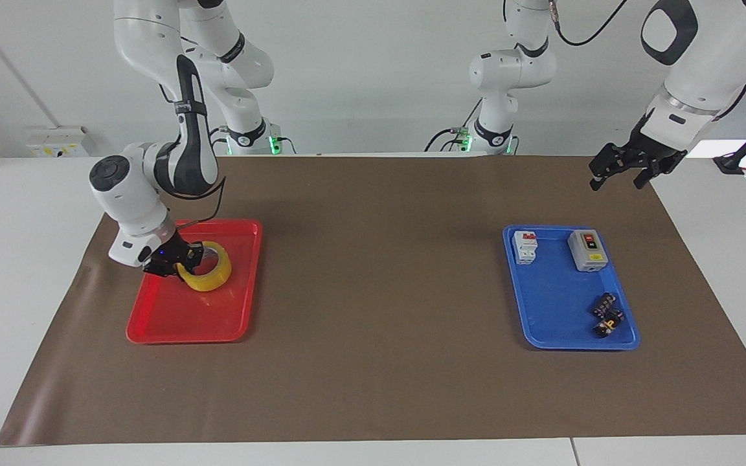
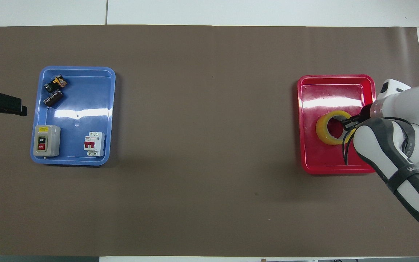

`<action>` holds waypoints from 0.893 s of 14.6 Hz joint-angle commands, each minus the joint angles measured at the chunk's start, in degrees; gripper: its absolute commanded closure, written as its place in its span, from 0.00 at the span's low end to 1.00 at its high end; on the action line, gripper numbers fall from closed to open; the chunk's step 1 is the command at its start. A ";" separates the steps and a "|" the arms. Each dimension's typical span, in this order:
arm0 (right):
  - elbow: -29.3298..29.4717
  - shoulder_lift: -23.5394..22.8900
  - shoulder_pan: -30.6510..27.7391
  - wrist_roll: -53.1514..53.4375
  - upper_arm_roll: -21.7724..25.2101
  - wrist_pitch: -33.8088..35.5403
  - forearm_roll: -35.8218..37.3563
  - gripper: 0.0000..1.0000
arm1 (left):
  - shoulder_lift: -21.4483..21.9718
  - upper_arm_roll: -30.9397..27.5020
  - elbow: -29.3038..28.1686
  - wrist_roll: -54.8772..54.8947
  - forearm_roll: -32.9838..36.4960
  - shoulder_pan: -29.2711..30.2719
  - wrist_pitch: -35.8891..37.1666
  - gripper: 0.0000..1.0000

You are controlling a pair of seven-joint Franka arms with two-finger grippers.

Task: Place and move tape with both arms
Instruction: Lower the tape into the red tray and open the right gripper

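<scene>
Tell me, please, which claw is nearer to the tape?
Right. The right claw grips the tape over the red tray; the left claw waits at the table's other end.

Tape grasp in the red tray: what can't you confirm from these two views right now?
- Facing view: right gripper covers part of the tape.
- Overhead view: the right arm hides that side of the tape.
- Both views: whether the tape clears the red tray.

A robotics lab: white jointed arms [image 1: 153,188] mounted along a white bench [image 1: 17,259] spread with brown paper [image 1: 379,291], plain walls, and electrical parts sorted in a blue tray [image 1: 554,304].
</scene>
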State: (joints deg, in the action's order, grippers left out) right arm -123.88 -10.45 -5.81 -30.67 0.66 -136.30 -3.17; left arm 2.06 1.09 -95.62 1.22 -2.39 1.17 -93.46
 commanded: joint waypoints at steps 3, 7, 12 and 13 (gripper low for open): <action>-0.92 1.66 -0.52 0.60 -0.49 -1.43 0.36 0.00 | -0.03 0.14 0.88 0.45 -0.59 0.07 1.17 0.00; 4.08 3.68 3.50 15.42 -0.40 2.78 0.44 0.00 | -0.03 0.14 0.88 0.45 -0.59 0.07 1.17 0.00; 13.37 4.74 8.51 36.52 -1.02 12.94 7.65 0.00 | -0.03 0.14 0.88 0.45 -0.59 0.07 1.08 0.00; 17.41 4.57 9.58 38.30 -1.02 17.95 7.74 0.00 | 0.05 0.31 0.88 0.37 -0.59 0.07 1.08 0.00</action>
State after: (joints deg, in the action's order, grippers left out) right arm -113.23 -5.37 2.02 2.44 -0.16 -125.98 3.53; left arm 2.06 1.12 -95.62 1.22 -2.39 1.17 -93.45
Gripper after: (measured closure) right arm 0.000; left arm 0.000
